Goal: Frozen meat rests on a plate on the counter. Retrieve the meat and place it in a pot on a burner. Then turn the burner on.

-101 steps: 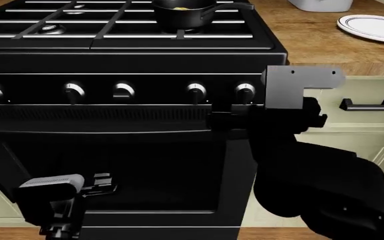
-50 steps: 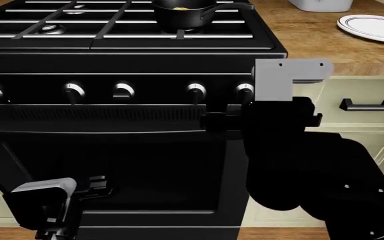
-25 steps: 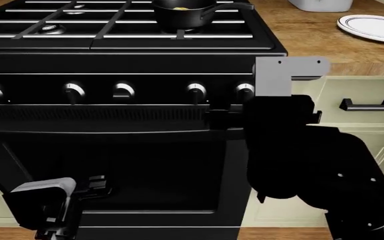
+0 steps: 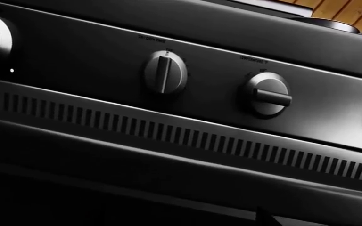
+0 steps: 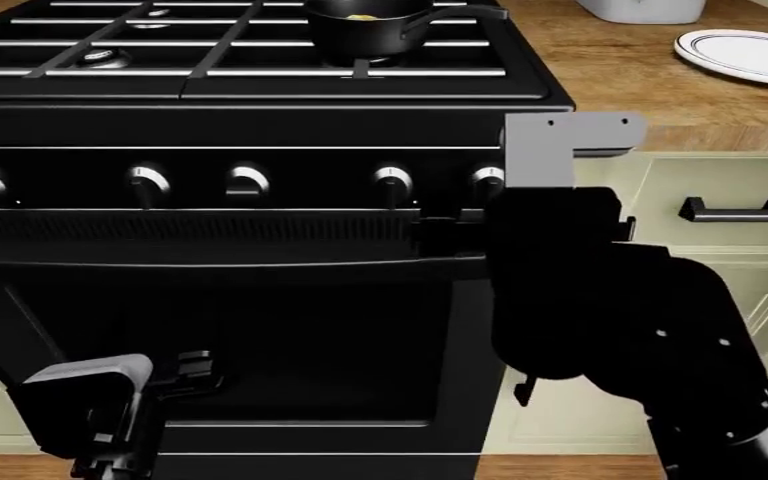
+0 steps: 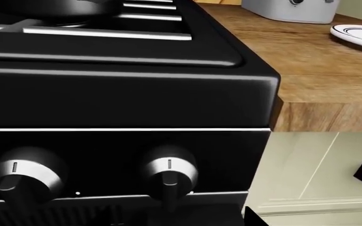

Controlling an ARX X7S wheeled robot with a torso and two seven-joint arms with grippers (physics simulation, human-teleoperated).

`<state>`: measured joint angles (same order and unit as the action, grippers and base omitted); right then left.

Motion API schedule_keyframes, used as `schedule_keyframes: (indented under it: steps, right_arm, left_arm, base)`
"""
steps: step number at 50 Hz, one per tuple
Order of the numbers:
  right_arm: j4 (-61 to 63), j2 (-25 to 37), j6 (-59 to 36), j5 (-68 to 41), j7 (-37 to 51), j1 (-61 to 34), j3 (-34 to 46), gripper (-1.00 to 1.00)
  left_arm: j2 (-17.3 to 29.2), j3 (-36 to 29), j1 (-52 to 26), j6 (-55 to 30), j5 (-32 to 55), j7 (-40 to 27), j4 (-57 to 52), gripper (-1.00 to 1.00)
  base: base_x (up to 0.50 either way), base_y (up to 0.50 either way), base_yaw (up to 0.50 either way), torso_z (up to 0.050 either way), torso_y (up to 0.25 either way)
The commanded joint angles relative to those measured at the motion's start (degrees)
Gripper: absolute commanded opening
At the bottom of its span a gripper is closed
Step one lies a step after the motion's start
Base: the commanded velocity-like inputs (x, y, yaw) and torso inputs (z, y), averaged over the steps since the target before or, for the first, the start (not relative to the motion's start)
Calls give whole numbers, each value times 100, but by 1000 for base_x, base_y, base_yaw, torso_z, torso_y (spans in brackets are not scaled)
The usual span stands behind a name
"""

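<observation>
Frozen meat: only a yellowish speck visible inside the pot, which sits on the front right burner grate, cut off by the head view's top edge. Plate: on the wood surface right of the range, partly cropped, bare where seen. Right gripper: at the rightmost knob, its fingers hidden behind the wrist; whether spread or closed cannot be told. Left gripper: low before the oven door, dim, state unclear. Since half a second ago the right arm has shifted slightly leftward.
</observation>
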<state>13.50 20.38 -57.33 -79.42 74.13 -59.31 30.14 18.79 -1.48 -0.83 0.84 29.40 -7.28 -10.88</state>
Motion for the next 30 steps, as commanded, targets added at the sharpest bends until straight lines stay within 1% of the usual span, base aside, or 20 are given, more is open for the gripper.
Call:
schedule_keyframes:
  steps: [1, 30]
  right_arm:
    - [-134, 8, 44, 137, -138, -42, 70, 100]
    - [-502, -59, 180, 394, -527, -122, 248, 100]
  left_arm:
    - [15, -7, -10, 6, 22, -9, 23, 100]
    - [46, -53, -43, 28, 35, -25, 96, 100]
  base:
    - [0, 0, 0, 0, 0]
    - [0, 0, 0, 0, 0]
